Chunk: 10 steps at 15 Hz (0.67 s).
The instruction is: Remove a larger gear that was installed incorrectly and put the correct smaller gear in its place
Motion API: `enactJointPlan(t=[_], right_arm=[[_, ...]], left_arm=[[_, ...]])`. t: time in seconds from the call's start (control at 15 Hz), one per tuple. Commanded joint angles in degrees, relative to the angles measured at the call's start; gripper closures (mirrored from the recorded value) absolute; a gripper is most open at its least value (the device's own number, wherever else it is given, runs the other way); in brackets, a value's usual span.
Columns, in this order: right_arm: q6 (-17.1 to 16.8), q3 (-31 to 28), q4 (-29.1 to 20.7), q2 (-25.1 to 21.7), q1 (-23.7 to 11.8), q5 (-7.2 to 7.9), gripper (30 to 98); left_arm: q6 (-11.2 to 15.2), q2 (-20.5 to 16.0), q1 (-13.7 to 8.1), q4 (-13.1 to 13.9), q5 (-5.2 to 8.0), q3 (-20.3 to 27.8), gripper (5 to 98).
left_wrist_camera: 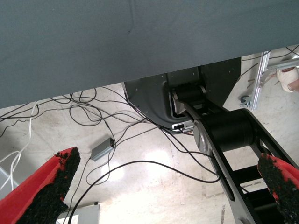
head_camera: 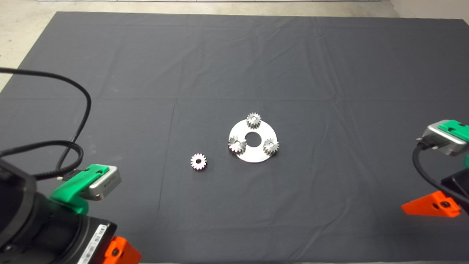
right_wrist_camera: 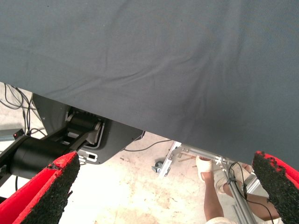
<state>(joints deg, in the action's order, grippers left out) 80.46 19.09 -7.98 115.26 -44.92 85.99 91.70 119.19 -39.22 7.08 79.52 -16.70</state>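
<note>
Larger gear (head_camera: 237,144) is sitting on your round plate (head_camera: 253,156) with 2 others; smaller gear (head_camera: 198,161) is lying nearby. Left gripper (left_wrist_camera: 163,186) and right gripper (right_wrist_camera: 163,186) are idling, fingers spread.

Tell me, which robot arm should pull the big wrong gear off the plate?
Probably the left. The larger gear sits on the plate's left side, closer to the left gripper than the right gripper. Both wait open.
</note>
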Motion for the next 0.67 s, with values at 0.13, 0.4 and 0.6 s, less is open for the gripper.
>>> enactJointPlan(t=[0.13, 0.4, 0.6], right_arm=[[0.0, -0.2, -1.6, 0.2, -0.7, 0.23, 30.8], [-1.4, -0.1, -1.4, 0.6, -0.6, 0.67, 30.8], [-4.5, 0.0, 0.1, 0.8, -0.5, 0.49, 30.8]], left_arm=[[0.1, -0.2, -0.4, 0.0, 0.37, 0.9, 6.0], [0.1, -0.2, -0.4, 0.0, 0.37, 0.9, 6.0], [0.1, -0.2, -0.4, 0.0, 0.37, 0.9, 6.0]])
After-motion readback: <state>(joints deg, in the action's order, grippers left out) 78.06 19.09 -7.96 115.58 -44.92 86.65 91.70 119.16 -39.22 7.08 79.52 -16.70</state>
